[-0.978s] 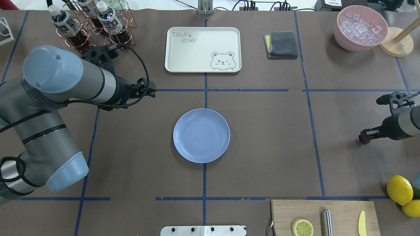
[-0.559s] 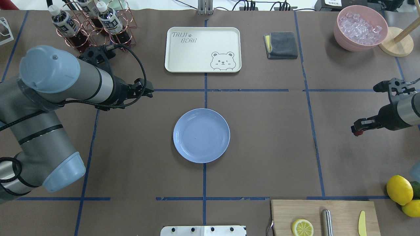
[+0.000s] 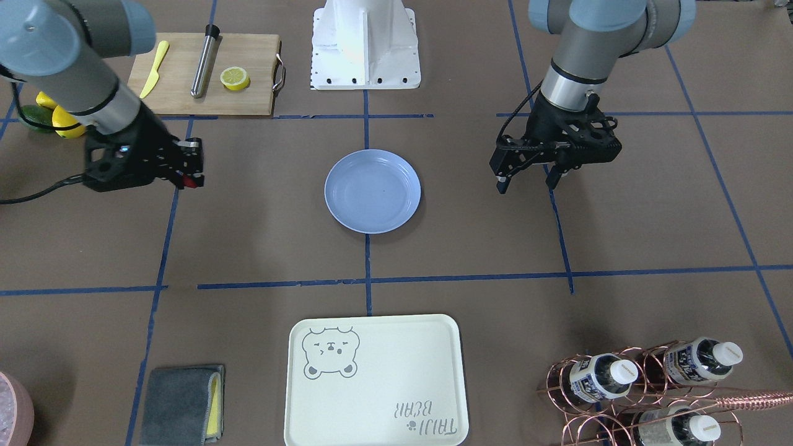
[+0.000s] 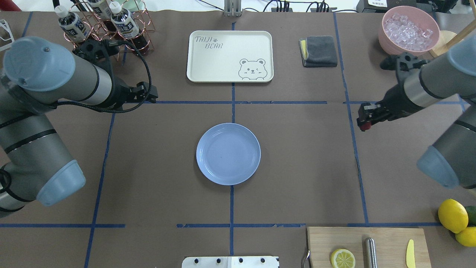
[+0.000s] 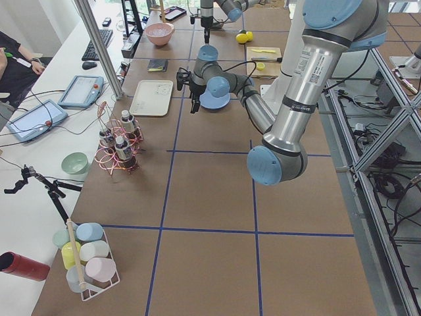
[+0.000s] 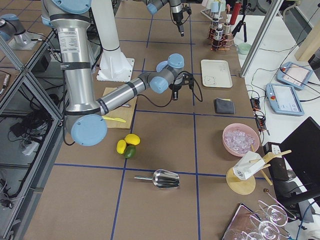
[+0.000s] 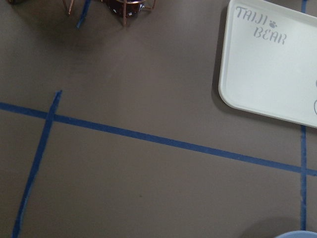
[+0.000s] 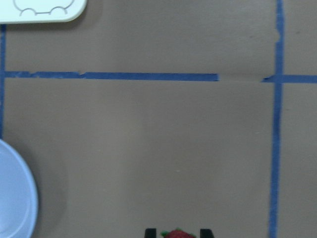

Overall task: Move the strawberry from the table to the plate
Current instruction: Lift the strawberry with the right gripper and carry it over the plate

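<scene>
Seen from overhead, the right hand is clenched on the strawberry over the table, at about three o'clock from the plate and well apart from it. The left hand hangs released, its fingers spread, at ten o'clock from the plate.

- Brown worktop, blue tape grid.
- Light-blue plate at centre.
- Bear tray, grey cloth, pink bowl along the far side.
- Cutting board, lemons near right.
</scene>
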Available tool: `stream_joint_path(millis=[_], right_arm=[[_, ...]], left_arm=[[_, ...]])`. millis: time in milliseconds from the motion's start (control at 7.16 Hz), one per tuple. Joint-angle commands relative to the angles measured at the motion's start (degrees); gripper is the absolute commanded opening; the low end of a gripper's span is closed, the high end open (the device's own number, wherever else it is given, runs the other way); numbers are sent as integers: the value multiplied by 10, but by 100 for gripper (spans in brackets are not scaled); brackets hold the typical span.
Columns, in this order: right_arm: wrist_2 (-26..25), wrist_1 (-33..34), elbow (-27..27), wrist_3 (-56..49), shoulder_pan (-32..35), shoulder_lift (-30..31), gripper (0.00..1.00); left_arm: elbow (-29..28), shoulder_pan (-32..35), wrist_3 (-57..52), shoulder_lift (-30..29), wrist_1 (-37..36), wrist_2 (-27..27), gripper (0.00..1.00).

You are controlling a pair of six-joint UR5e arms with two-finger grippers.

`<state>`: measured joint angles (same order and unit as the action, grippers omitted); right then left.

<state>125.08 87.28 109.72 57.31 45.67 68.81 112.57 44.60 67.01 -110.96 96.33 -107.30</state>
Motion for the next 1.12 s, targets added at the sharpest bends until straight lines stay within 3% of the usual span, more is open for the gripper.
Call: stream_joint_path(millis=[0,279,559,978], right_arm=[[-46,40,-67,66,-74,-131,0],[-120,40,-138,69,-133,-199,0],[-150,37,-248,70,-174,-281,0],[-186,-3,-297,80,-204,-288,0]], left_arm=[[-2,50,-136,34,-26,-40,100],[-7,104,-255,79,-27,-42,100],[-14,141,-318,94,-26,-54,100],[-14,142,-319,94,-26,-56,100]])
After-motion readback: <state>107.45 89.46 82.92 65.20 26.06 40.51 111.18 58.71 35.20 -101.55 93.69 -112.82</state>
